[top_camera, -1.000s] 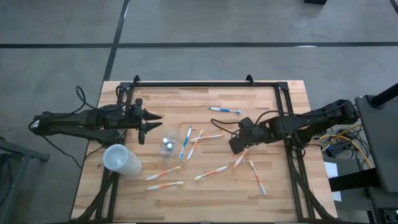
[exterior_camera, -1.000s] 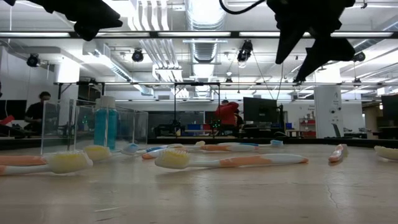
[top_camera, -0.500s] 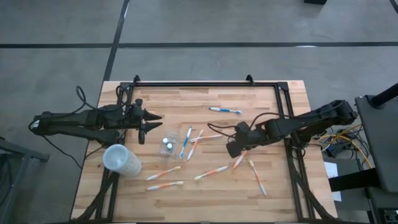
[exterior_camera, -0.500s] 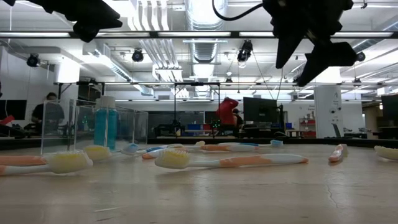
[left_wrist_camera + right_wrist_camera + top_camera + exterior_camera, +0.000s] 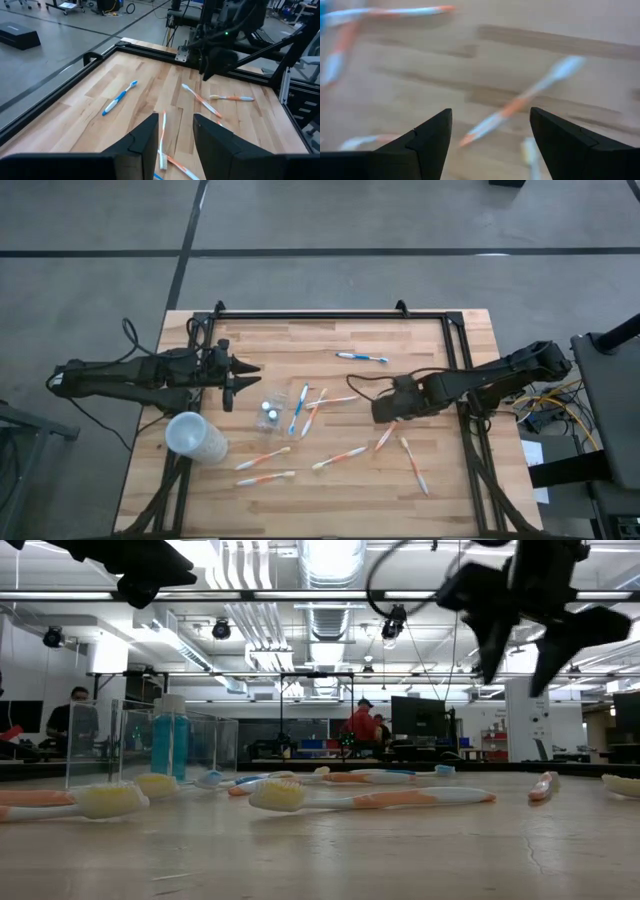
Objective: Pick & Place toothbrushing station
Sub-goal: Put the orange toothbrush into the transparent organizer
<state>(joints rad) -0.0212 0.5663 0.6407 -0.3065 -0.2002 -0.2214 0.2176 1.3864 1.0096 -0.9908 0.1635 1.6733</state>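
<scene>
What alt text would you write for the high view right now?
Seen from above, the right tool, open, hovers over a white-orange toothbrush on a wooden table scattered with toothbrushes. The left tool, open and empty, waits near a clear tumbler, with a frosted cup at the table's left edge.

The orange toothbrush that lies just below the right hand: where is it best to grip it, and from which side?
Probably at mid-handle, from straight above. The toothbrush lies flat and slanted on the table, apart from its neighbours, and its slim handle runs between the open right hand's fingers; turning the fingers across the handle should help.
</scene>
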